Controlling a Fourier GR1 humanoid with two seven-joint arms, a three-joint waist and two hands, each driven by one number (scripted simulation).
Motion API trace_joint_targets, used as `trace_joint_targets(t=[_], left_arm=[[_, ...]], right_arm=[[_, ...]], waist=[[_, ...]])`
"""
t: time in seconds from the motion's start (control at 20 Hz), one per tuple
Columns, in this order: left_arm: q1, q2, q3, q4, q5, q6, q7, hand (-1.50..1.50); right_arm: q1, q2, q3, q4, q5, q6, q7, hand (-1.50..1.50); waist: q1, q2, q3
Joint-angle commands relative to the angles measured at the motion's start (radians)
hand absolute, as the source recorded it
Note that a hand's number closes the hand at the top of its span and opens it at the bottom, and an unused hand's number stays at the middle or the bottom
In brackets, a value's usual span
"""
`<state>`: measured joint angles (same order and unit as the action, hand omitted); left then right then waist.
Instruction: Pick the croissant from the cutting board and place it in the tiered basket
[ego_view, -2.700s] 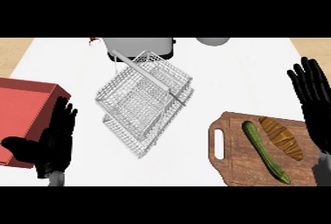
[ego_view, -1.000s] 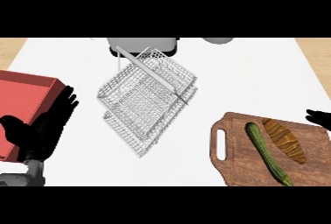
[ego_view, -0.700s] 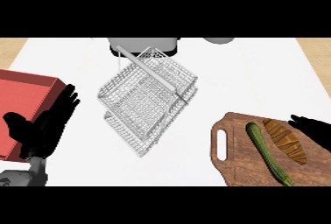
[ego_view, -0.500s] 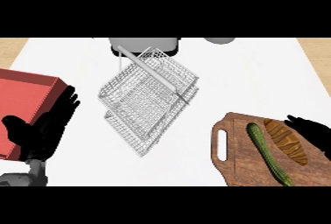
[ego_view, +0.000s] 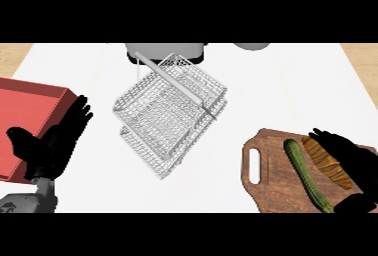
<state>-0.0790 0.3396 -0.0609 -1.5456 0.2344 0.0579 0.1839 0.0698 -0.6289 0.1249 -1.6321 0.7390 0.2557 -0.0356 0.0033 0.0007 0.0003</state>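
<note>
A brown croissant (ego_view: 327, 162) lies on the wooden cutting board (ego_view: 273, 180) at the lower right, beside a green cucumber (ego_view: 306, 173). My right hand (ego_view: 350, 156) lies over the croissant's right side, fingers stretched toward its far end, thumb (ego_view: 357, 204) near the board's front; part of the croissant is hidden under it. The white wire tiered basket (ego_view: 171, 112) stands at the centre of the counter. At the lower left, my left hand (ego_view: 50, 146) rests open with fingers up.
A red box (ego_view: 28, 115) sits at the left edge behind my left hand. A grey appliance (ego_view: 166, 51) and a grey round object (ego_view: 252, 46) stand at the counter's back edge. White counter lies between basket and board.
My right hand has come down and leftward from the right edge onto the croissant. The left hand shifted a little near the red box. Basket and board stayed put.
</note>
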Motion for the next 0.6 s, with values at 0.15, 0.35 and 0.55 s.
trace_joint_targets(t=[0.15, 0.35, 0.55], left_arm=[[0.043, 0.001, 0.043, -0.113, -0.005, -0.024, 0.08, 0.0], [0.037, -0.033, 0.075, -0.038, -0.026, -0.067, 0.028, 0.0], [0.062, -0.011, 0.091, -0.092, -0.02, -0.104, 0.046, 0.0]], right_arm=[[-0.033, 0.046, -0.061, 0.124, 0.091, -0.086, -0.098, -1.5], [-0.077, 0.099, -0.064, 0.162, 0.163, -0.096, -0.101, -1.5], [-0.028, 0.073, -0.069, 0.165, 0.186, -0.06, -0.122, -1.5]], waist=[[0.001, -0.002, 0.0], [-0.001, -0.001, 0.0], [-0.002, -0.002, 0.0]])
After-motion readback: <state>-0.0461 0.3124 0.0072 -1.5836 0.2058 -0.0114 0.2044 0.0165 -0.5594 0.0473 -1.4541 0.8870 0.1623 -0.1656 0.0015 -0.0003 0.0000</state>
